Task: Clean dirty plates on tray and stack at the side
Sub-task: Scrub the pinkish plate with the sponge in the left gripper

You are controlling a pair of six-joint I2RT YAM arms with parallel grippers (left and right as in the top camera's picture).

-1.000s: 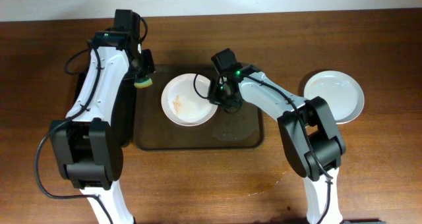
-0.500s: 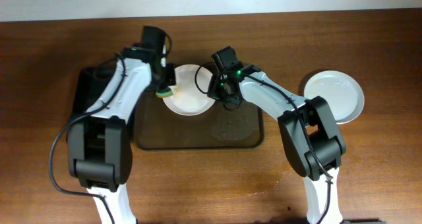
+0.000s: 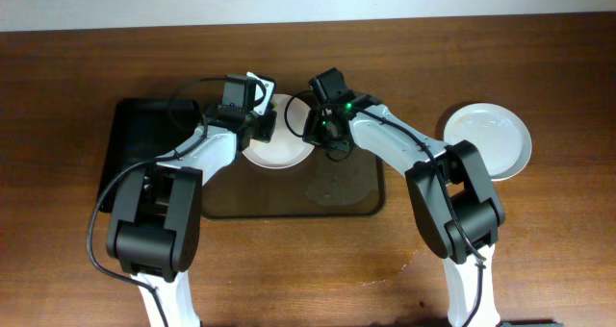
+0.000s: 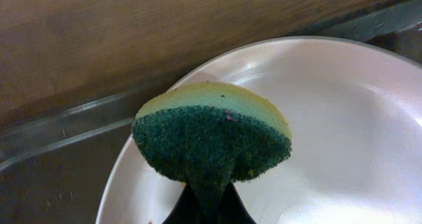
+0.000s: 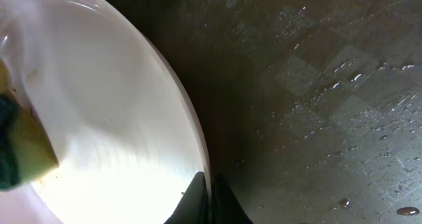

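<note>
A white plate (image 3: 282, 146) is held nearly flat in the far part of the grey-brown tray (image 3: 337, 194). My right gripper (image 3: 322, 130) is shut on the plate's right rim (image 5: 198, 151). My left gripper (image 3: 258, 125) is shut on a green and yellow sponge (image 4: 211, 135) and holds it against the plate's inner face (image 4: 343, 118). The sponge also shows at the left edge of the right wrist view (image 5: 20, 148). A second white plate (image 3: 488, 139) lies flat on the table at the right.
A smaller black tray (image 3: 144, 144) lies left of the big tray. The big tray's floor (image 5: 330, 85) is wet with droplets. The wooden table's far edge runs just behind both arms.
My left arm swung right from the black tray and brought the sponge onto the plate. The right gripper closed on the plate's rim and has held it there.
</note>
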